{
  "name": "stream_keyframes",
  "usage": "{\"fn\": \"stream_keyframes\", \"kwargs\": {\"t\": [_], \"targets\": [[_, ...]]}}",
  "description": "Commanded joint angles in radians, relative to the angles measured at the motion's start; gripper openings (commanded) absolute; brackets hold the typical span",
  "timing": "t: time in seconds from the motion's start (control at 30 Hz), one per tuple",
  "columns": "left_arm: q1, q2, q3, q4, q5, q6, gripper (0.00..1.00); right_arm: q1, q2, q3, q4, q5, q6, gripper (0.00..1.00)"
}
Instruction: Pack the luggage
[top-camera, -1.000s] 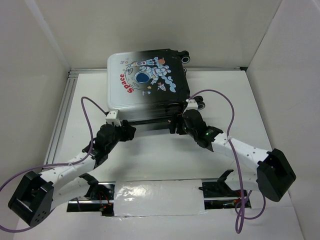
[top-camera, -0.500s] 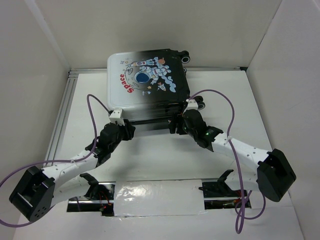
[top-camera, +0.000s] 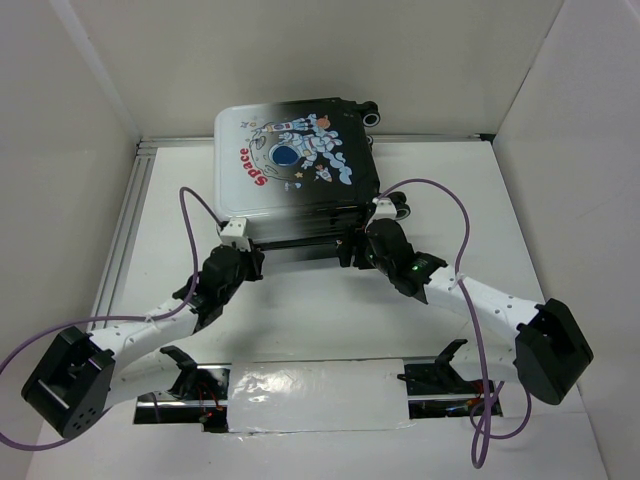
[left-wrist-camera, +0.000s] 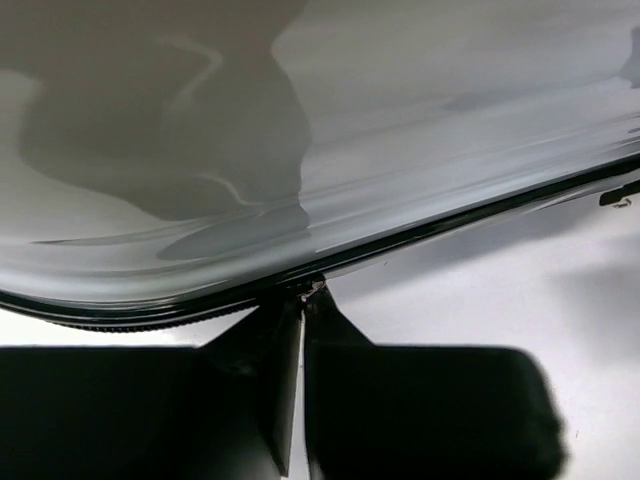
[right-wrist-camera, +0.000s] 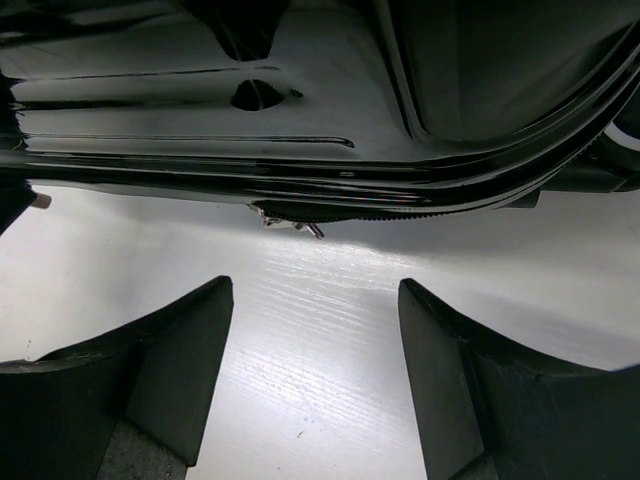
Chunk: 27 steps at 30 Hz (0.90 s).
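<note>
The suitcase (top-camera: 295, 165) lies flat on the white desk (top-camera: 300, 315), in the far middle part, with the astronaut print and the red word "SPACE" facing up. Its two shells are closed together. The black wheels (top-camera: 401, 208) are on its right side.

Both arms reach to the near edge of the suitcase. The left claw (top-camera: 248, 262) is at the near left corner. In the left wrist view its two fingers (left-wrist-camera: 420, 410) are pressed almost together, only a thin line between them, and the tips pinch a small metal zip tab (left-wrist-camera: 316, 289) right at the dark seam under the grey shell.

The right claw (top-camera: 356, 250) is at the near right corner, just beside the wheels. In the right wrist view the right claw (right-wrist-camera: 315, 290) is wide open and holds nothing; bare desk shows between its fingers (right-wrist-camera: 180, 370). Just in front of it, another tab (right-wrist-camera: 298, 226) hangs from the zip line of the black shell, apart from the fingers.
</note>
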Motion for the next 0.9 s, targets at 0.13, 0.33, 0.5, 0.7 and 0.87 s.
{"fn": "stream_keyframes", "kwargs": {"t": [0.13, 0.33, 0.5, 0.7, 0.87], "targets": [[-0.006, 0.011, 0.038, 0.108, -0.001, 0.044, 0.0, 0.01, 0.001, 0.017, 0.023, 0.005, -0.001, 0.74], [0.003, 0.011, 0.047, 0.099, -0.001, 0.044, 0.0, 0.019, 0.019, -0.001, 0.065, 0.005, 0.009, 0.74], [0.012, 0.011, 0.057, 0.09, 0.033, 0.044, 0.0, 0.028, 0.059, -0.001, 0.083, 0.025, 0.009, 0.74], [0.032, 0.011, 0.066, 0.08, 0.054, 0.044, 0.0, 0.039, 0.071, 0.008, 0.132, 0.07, 0.041, 0.67], [0.05, 0.011, 0.057, 0.08, 0.063, 0.044, 0.0, 0.05, 0.099, 0.028, 0.146, 0.093, 0.041, 0.66]]}}
